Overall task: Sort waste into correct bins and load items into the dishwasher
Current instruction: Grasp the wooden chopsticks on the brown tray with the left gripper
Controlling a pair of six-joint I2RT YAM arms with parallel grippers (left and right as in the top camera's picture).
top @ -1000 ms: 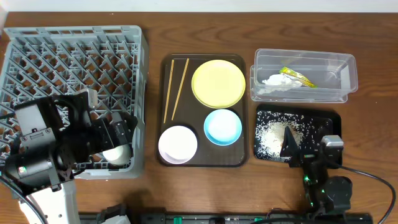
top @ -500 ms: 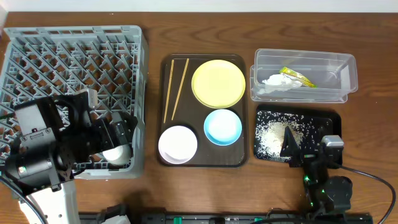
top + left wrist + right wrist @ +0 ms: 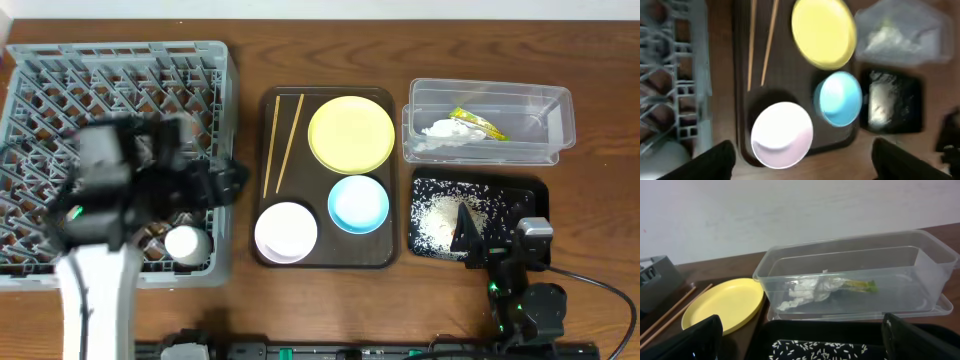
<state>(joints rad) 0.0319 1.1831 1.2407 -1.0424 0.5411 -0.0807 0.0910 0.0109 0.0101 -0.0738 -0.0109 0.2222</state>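
Cup [image 3: 184, 243] in rack [image 3: 120, 70]; L pincer [image 3: 802, 150], R pincer [image 3: 801, 322] both wide, empty

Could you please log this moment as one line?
white cup: in dish rack | left end effector: open, empty | right end effector: open, empty | yellow plate, blue bowl, white bowl, chopsticks: on brown tray

The grey lattice rack [image 3: 60, 80] fills the upper left of the overhead view, and a small white cup [image 3: 185, 243] sits near its lower right corner. In the centre, two wooden chopsticks [image 3: 283, 140] lie nearly parallel, just left of the round yellow plate [image 3: 351, 134]. Below the plate stands the pale blue bowl [image 3: 358, 203], with the white bowl [image 3: 286, 232] to its lower left, both upright. At upper right, the clear tub [image 3: 560, 135] holds a crumpled white tissue [image 3: 438, 130] and a yellow-green wrapper [image 3: 480, 122]. Just below it, the black tray [image 3: 530, 195] holds rice [image 3: 435, 222], heaped towards its left.
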